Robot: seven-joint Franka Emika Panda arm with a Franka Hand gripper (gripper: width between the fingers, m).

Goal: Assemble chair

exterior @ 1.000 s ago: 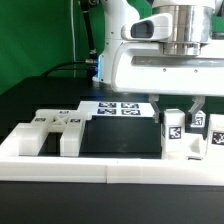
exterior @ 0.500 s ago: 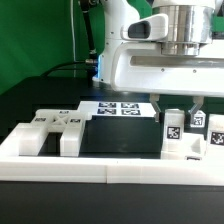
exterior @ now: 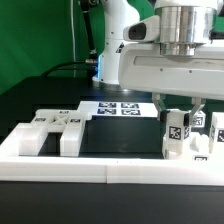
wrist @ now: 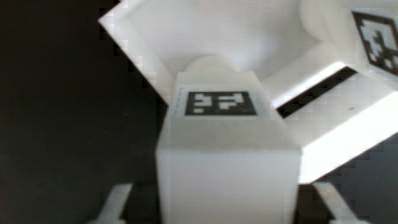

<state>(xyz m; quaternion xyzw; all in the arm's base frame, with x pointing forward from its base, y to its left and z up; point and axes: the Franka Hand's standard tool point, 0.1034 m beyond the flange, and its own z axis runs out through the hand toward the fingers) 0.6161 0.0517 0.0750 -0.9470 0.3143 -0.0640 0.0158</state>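
My gripper [exterior: 178,120] hangs over the exterior view's right side of the table. Its jaws are shut on an upright white chair block [exterior: 175,135] that carries a black-and-white tag. In the wrist view the same tagged block [wrist: 222,110] fills the space between the fingers [wrist: 114,205]. A bigger white chair slab [wrist: 231,40] lies just beyond it. More tagged chair blocks [exterior: 200,125] stand close behind and beside the held one. A blocky white chair part [exterior: 55,128] sits at the exterior view's left.
A low white border wall [exterior: 100,165] runs along the front of the black table. The marker board [exterior: 118,108] lies flat in the middle behind it. A green backdrop and the arm's base are at the back.
The jaws have closed in on the tagged block. The gripper has stayed about where it was, and the block has turned in place with it.
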